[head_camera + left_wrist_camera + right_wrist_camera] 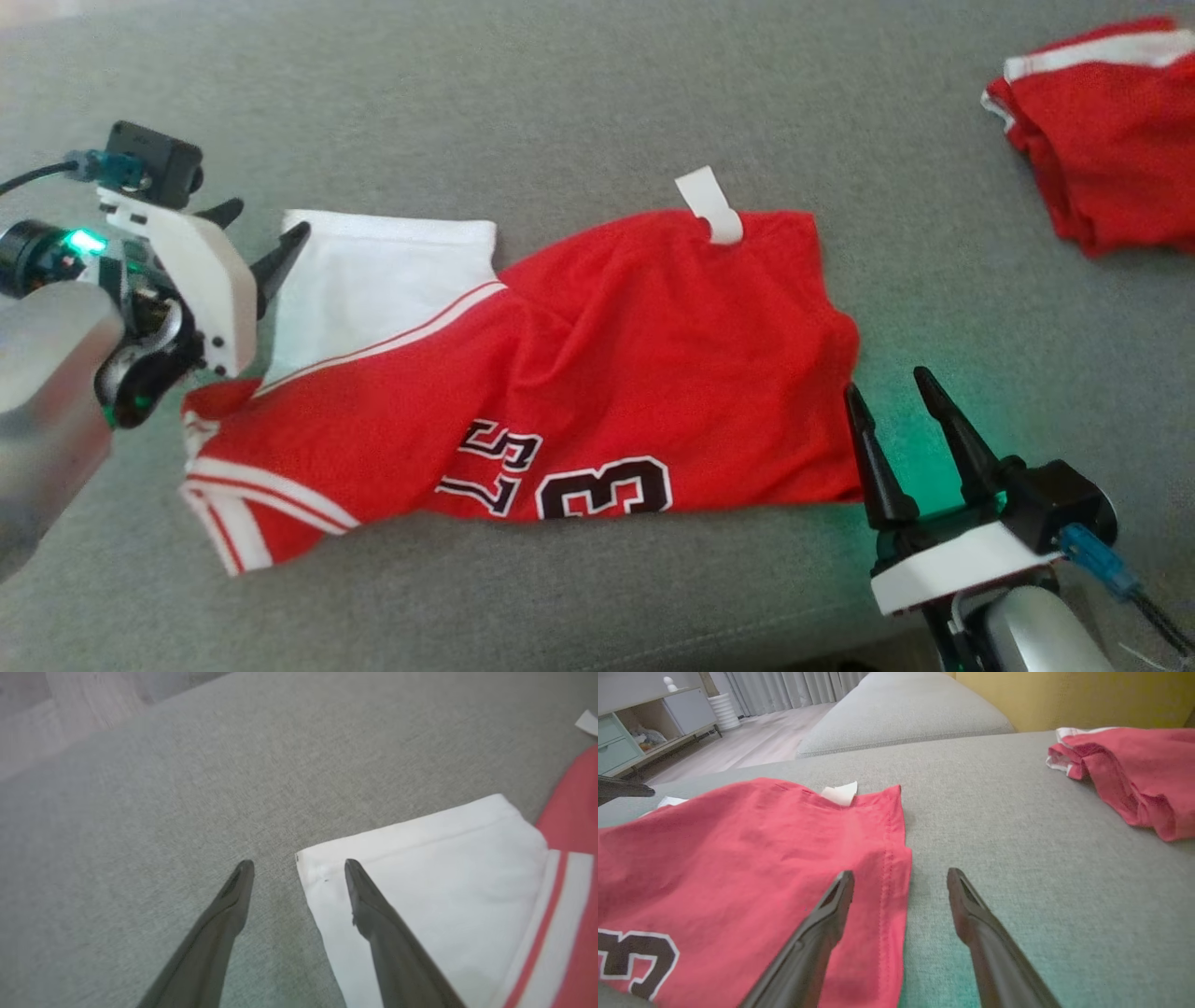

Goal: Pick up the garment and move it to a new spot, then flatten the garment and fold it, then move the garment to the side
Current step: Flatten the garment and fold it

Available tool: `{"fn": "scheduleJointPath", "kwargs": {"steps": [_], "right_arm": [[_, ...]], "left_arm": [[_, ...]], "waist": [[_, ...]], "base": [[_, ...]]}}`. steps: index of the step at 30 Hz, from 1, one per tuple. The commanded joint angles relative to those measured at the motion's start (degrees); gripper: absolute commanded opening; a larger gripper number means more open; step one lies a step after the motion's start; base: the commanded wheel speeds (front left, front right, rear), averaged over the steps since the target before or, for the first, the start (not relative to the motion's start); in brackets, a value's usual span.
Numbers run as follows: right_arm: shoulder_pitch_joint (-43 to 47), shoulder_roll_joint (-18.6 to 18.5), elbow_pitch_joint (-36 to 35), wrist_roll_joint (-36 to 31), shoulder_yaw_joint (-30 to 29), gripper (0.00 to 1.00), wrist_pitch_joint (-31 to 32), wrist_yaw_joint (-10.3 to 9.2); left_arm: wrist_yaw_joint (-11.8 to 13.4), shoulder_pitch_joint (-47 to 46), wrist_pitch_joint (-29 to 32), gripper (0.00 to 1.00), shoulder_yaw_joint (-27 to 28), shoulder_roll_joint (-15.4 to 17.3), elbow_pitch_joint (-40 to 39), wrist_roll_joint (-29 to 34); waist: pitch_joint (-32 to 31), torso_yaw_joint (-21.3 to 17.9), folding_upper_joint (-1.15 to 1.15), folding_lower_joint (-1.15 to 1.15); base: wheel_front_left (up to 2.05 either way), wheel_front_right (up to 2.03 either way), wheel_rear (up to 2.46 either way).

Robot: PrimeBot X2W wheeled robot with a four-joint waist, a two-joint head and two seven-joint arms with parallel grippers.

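A: Red jersey (597, 373)?
B: Lies spread across the grey cushion (560, 93), white sleeve (373, 280) toward the left end.
A: Left gripper (269, 217)?
B: Stands with jaws apart over the sleeve's corner, holding nothing.
A: Right gripper (885, 380)?
B: Likewise apart, empty, astride the jersey's right hem.

The red jersey (607, 373) is thin, soft cloth, matt and a bit wrinkly, with a smooth white sleeve (373, 280). The grey sofa (560, 93) is rough woven cloth. The left tool (269, 217) and right tool (885, 380) have dark, smooth, slightly shiny plastic fingers (971, 919). The floor (761, 742) looks like pale wood.
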Motion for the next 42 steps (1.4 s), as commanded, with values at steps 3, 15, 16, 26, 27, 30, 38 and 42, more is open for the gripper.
{"fn": "scheduleJointPath", "kwargs": {"steps": [3,15,16,26,27,30,38,42], "right_arm": [[-1.4,0.1,-1.9,-0.1,1.1,1.00,-0.2,0.21],[-1.2,1.0,-1.5,-0.2,-0.1,1.00,-0.2,0.21],[-1.1,0.9,-1.4,-0.2,-0.2,1.00,-0.2,0.21],[-6.0,-3.7,3.4,4.3,0.4,1.00,-0.2,0.21],[-7.2,-4.6,4.8,5.6,1.3,1.00,-0.2,0.21],[-11.8,-7.8,11.0,10.3,5.2,1.00,-0.2,0.21],[-24.4,-13.9,21.4,22.4,17.2,1.00,6.4,0.21],[-27.1,-14.9,23.2,25.6,21.1,1.00,7.5,0.21]], "left_arm": [[-0.7,-3.0,0.8,1.00,2.4,1.2,2.5,-1.0],[-4.1,-1.3,6.4,0.00,1.8,-0.4,5.6,-3.2],[-4.2,-1.6,5.6,0.00,1.9,-0.5,5.0,-3.0],[-4.6,-7.2,-8.6,0.00,3.7,0.0,0.6,2.5],[-4.6,-7.7,-9.2,0.00,3.8,0.1,0.2,2.8],[-4.7,-8.7,-9.6,0.00,3.6,0.5,-1.1,3.5],[-4.7,-9.6,-9.7,0.00,3.0,1.2,-4.8,4.0],[-4.7,-9.8,-9.8,0.00,2.9,1.2,-5.5,4.1]], "waist": [[2.6,-2.4,0.00,-0.02],[1.9,-2.5,0.00,-0.02],[1.5,-2.1,0.00,-0.02],[-4.5,2.3,0.00,-0.02],[-5.0,2.9,0.00,-0.02],[-6.1,4.3,0.00,-0.02],[-5.3,7.3,0.00,-0.02],[-4.8,8.1,0.00,-0.02]], "base": [[0.00,0.00,0.00],[0.00,0.00,0.00],[0.00,0.00,0.00],[0.00,0.00,0.00],[0.00,0.00,0.00],[0.00,0.00,0.00],[0.00,0.00,0.00],[0.00,0.00,0.00]]}}
